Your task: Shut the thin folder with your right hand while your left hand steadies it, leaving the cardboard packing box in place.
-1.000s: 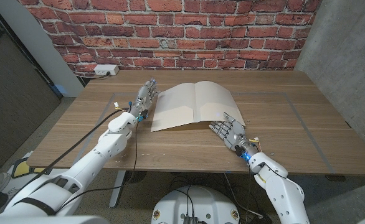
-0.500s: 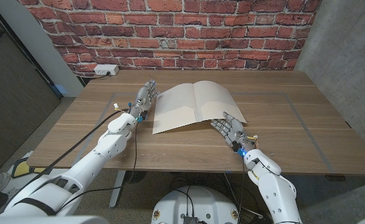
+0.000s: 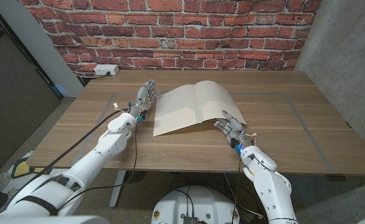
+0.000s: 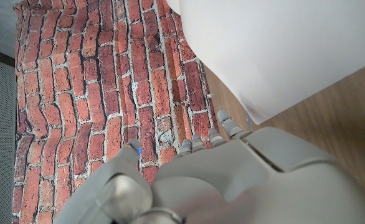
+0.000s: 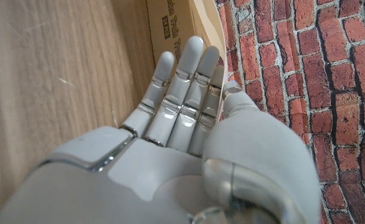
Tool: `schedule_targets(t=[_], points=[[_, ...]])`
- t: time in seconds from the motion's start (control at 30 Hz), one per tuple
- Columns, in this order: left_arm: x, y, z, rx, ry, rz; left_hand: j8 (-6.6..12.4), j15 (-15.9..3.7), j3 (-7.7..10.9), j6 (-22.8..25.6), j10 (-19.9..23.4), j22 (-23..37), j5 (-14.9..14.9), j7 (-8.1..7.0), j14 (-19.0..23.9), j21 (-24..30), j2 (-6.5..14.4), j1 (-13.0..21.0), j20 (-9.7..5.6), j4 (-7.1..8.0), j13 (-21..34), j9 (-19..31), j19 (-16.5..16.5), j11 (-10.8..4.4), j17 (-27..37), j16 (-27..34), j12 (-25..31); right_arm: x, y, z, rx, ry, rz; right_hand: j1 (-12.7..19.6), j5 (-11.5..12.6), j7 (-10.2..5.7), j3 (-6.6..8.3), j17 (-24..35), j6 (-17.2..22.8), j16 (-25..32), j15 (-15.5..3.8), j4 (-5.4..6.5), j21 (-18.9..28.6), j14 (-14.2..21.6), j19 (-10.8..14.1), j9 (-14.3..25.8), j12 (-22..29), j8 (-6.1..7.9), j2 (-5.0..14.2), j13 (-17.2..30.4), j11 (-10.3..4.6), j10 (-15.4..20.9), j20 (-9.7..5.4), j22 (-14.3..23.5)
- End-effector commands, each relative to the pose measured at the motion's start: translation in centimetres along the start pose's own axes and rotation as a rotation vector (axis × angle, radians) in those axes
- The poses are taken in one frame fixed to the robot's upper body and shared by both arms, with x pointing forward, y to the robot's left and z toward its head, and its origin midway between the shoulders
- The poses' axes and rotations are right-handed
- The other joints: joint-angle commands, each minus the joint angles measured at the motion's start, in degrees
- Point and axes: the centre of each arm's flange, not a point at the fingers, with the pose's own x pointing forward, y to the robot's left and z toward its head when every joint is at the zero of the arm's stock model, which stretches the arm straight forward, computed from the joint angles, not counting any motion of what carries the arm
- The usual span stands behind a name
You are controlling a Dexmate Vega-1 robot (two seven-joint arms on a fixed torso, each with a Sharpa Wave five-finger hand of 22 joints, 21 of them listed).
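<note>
Folder (image 3: pixel 194 107) lies open, mid-table (image 3: pixel 282 134), spine running away from you, both leaves spread and bowed up a little off the wood. Judged light, thin card: it will flex before it lifts, and it looks smooth enough to skate on the tabletop if pushed sideways.

Your right hand (image 3: pixel 231 128) sits at the near corner of the right leaf, fingers extended and together; the right wrist view shows them slipped under the lifted edge, the edge pinched between thumb and fingers. Best hold, as I judge it: stay under that free edge, well out from the spine, and sweep the leaf over.

Your left hand (image 3: pixel 144 98) stands just beside the left leaf's outer edge, fingers straight, holding nothing; contact cannot be told. Press down on that leaf near the spine before you turn.
</note>
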Motion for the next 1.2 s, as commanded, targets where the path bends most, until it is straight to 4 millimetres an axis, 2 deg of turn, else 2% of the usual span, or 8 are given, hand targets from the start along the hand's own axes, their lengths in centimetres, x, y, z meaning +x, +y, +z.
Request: schedule_targets(t=[0.03, 0.27, 0.63, 0.93, 1.2], points=[[0.3, 0.1, -0.1, 0.001, 0.001, -0.003, 0.08, -0.81, 0.1, 0.0, -0.3, 0.3, 0.1, 0.02, -0.5, -0.4, 1.4, 0.0, -2.37, -0.08, 0.2, 0.1, -0.3, 0.06, 0.1, 0.2, 0.3, 0.1, 0.3, 1.1, -0.072, -0.074, -0.069, 1.4, 0.5, 0.05, -0.17, 0.2, 0.8, 0.6, -4.43, -0.13, 0.7, 0.7, -0.2, 0.4, 0.6, 0.45, 0.05, 0.6, -0.06, 0.7, -5.65, 0.1], [0.6, 0.0, -0.1, 0.0, 0.001, -0.008, 0.08, -0.87, 0.08, 0.0, -0.3, 0.3, 0.1, -0.08, -0.5, -0.5, 1.4, 0.0, -2.4, -0.1, 0.2, 0.1, -0.3, 0.01, 0.1, 0.2, 0.3, -0.5, 0.6, 3.0, -0.252, -0.23, -0.183, 2.1, 0.4, 0.16, -0.35, -0.3, 2.3, 0.4, -4.24, 0.26, 1.9, 0.3, -0.3, 0.4, 1.2, 1.09, -0.01, 1.5, 0.27, 1.1, -4.63, 0.0], [0.9, -0.1, 0.2, 0.004, -0.001, -0.015, 0.07, -0.91, 0.08, 0.0, -0.3, 0.3, 0.1, -0.12, -0.5, -0.6, 1.3, 0.0, -2.45, -0.16, 0.2, 0.1, -0.3, -0.04, 0.1, 0.1, 0.3, -1.2, 1.7, 5.2, -0.46, -0.422, -0.291, 2.6, 0.3, 0.37, -0.59, -1.0, 3.2, 0.2, -4.1, 0.6, 3.2, 0.7, -0.4, 0.2, 1.9, 1.43, -0.2, 2.3, 0.63, 2.2, -4.21, -0.2], [1.2, -0.1, 0.3, 0.006, 0.002, -0.019, 0.11, -0.83, 0.07, 0.1, -0.3, 0.3, 0.1, -0.08, -0.5, -0.8, 1.3, 0.0, -2.42, -0.21, 0.2, 0.1, -0.2, 0.03, 0.1, 0.1, 0.2, -0.8, 2.5, 6.0, -0.449, -0.474, -0.267, 3.0, 0.1, 0.74, -0.61, -1.8, 4.4, -0.2, -4.1, 0.6, 4.2, 0.9, -0.4, 0.0, 2.4, 1.89, -0.48, 2.9, 0.86, 3.1, -4.0, -0.5], [1.5, -0.3, 0.3, 0.004, 0.003, -0.028, 0.1, -0.85, 0.07, 0.0, -0.3, 0.3, 0.1, -0.07, -0.5, -0.9, 1.3, 0.0, -2.45, -0.22, 0.2, 0.1, -0.2, 0.09, 0.1, 0.1, 0.3, -0.9, 3.6, 7.1, -0.442, -0.529, -0.228, 3.6, 0.0, 1.11, -0.53, -2.5, 5.4, -0.4, -4.13, 0.42, 4.9, 1.6, -0.6, -0.2, 2.8, 2.25, -0.76, 3.4, 1.65, 3.7, -3.97, -0.7]])
